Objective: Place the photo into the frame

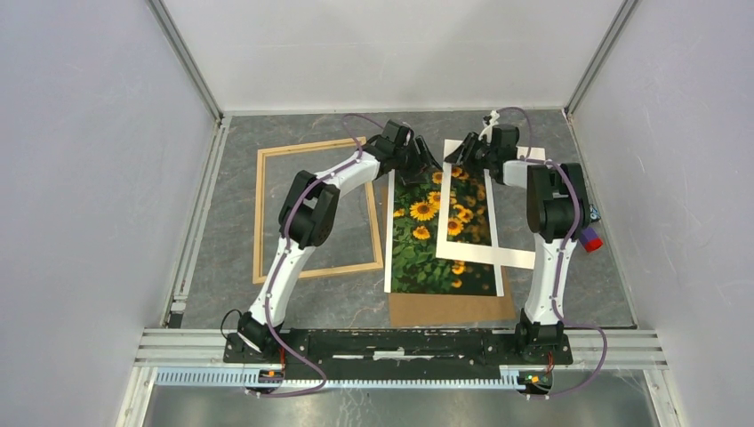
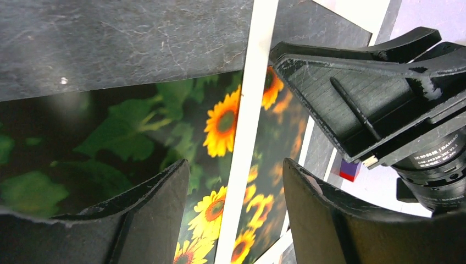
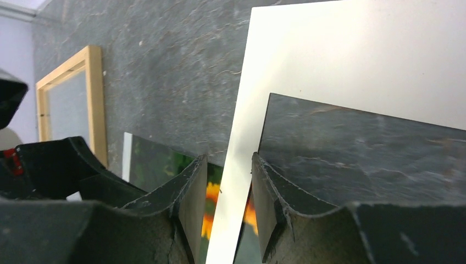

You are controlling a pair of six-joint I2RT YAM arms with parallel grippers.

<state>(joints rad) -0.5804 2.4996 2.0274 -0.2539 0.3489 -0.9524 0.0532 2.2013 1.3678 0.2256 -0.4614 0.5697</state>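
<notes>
The photo [image 1: 425, 249] of sunflowers lies flat in the middle of the table. A white mat [image 1: 487, 254] overlaps its right half. The light wood frame [image 1: 260, 213] lies to the left, with nothing inside it. My left gripper [image 1: 424, 161] hovers open over the photo's far end; in the left wrist view its gripper [image 2: 235, 165] straddles the mat strip [image 2: 250, 110] and photo [image 2: 137, 137] with wide gaps. My right gripper [image 1: 459, 153] is at the mat's far left corner. In the right wrist view its gripper [image 3: 229, 159] stands open around the mat's left strip [image 3: 242, 137].
A brown board [image 1: 449, 310] sticks out from under the photo's near edge. Grey walls enclose the table on three sides, and a metal rail [image 1: 400, 342] runs along the near edge by the arm bases. The two grippers are close together at the far middle.
</notes>
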